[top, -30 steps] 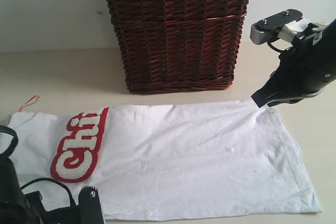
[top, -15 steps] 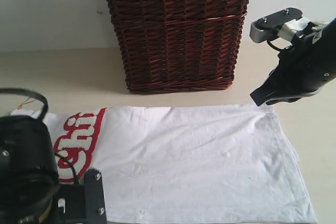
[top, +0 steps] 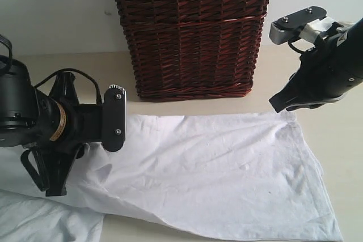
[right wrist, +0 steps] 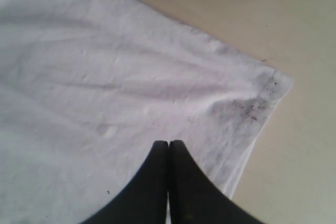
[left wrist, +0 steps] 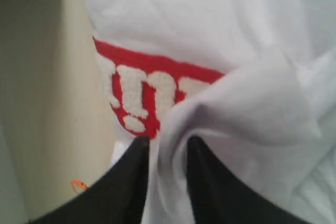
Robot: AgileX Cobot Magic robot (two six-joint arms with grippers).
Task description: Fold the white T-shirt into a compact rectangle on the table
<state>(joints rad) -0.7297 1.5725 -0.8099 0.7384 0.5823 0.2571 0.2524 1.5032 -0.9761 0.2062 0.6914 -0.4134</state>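
At left, L pincer point(left wrist: 167, 142) has lifted T-shirt point(top: 227, 162) end.

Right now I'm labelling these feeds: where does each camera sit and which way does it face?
Exterior view: off-arm, facing across the table toward the wicker basket; left arm and right arm show.
Left wrist view: on the left arm, looking along the left gripper pinching the white T-shirt.
Right wrist view: on the right arm, looking along the closed right gripper onto the shirt's corner.
Shared: all show shirt and table.
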